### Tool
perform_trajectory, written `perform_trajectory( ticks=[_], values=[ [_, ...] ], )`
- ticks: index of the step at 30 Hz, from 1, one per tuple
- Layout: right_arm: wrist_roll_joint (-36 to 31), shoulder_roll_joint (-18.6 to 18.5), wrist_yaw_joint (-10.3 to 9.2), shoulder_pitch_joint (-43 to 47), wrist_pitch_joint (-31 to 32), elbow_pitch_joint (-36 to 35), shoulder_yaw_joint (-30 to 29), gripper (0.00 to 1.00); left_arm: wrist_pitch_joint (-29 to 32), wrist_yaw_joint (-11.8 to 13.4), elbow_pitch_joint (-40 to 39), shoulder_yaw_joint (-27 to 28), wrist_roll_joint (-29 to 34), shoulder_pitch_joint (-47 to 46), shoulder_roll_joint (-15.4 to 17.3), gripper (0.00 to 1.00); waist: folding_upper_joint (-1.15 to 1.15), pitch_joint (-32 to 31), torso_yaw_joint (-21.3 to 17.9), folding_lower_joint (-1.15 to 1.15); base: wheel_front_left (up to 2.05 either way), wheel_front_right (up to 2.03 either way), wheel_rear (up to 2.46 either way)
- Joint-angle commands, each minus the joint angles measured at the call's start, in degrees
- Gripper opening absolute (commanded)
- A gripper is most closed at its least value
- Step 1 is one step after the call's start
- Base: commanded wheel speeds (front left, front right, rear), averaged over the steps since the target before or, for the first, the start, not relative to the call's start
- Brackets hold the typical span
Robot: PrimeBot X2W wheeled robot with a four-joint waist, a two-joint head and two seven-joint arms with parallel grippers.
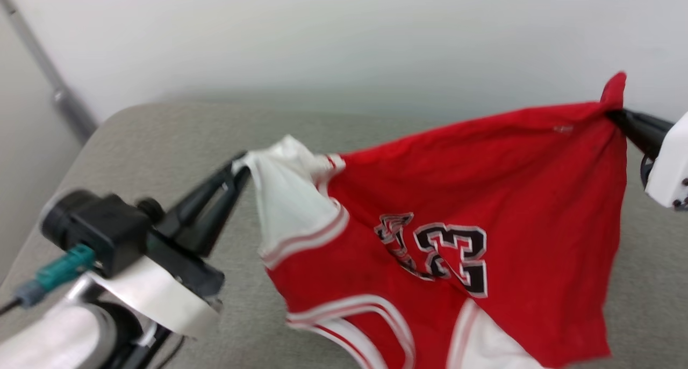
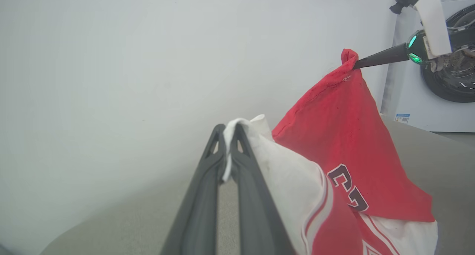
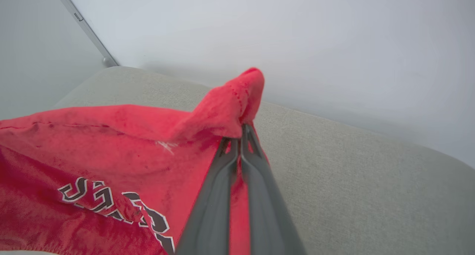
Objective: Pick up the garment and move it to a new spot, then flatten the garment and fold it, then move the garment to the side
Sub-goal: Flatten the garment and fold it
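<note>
Left gripper (image 1: 242,162), at the lower left of the head view, has its two dark fingers pressed together on the tip of a white sleeve (image 1: 285,197), a fold of the cloth pinched between them. From there the garment (image 1: 457,197), a bright red jersey with striped trim, hangs spread in the air above the grey fabric-covered surface (image 1: 161,143), its black-and-white number 23 (image 1: 451,251) facing the head camera. Its lower part runs off the bottom of that view, so whether it touches the surface cannot be told. At the far upper corner the right gripper (image 1: 613,114) is clamped on a bunched red corner, held slightly lower than the sleeve. Behind stands a pale wall (image 1: 344,36) with a grey pipe (image 1: 43,73) at the left. A washing machine (image 2: 449,73) shows beyond the right gripper in the left wrist view.
</note>
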Motion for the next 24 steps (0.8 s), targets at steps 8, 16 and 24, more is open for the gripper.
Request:
perform_trajectory(
  ticks=[8, 16, 24],
  values=[
    [1.4, 1.3, 0.0, -3.8, -0.8, -10.2, -4.5, 0.0, -0.3, 0.8, -3.7, 8.0, -0.4, -8.7, 3.2, 0.0, 0.0, -1.6, -8.4, 0.0, 0.0, 0.0, 0.0],
    [1.6, 3.2, -0.01, -7.0, -1.0, -16.4, -6.7, 0.0, 0.2, 0.8, -4.2, 13.9, -1.3, -15.4, 5.3, 0.0, 0.0, -0.5, -11.9, 0.0, 0.0, 0.0, 0.0],
    [-0.3, 3.8, -0.01, -11.7, -1.0, -19.2, -8.3, 0.0, 2.2, -0.2, 0.4, 18.1, -0.3, -24.9, 6.5, 0.0, 0.0, 4.3, -14.1, 0.0, 0.0, 0.0, 0.0]
  ],
)
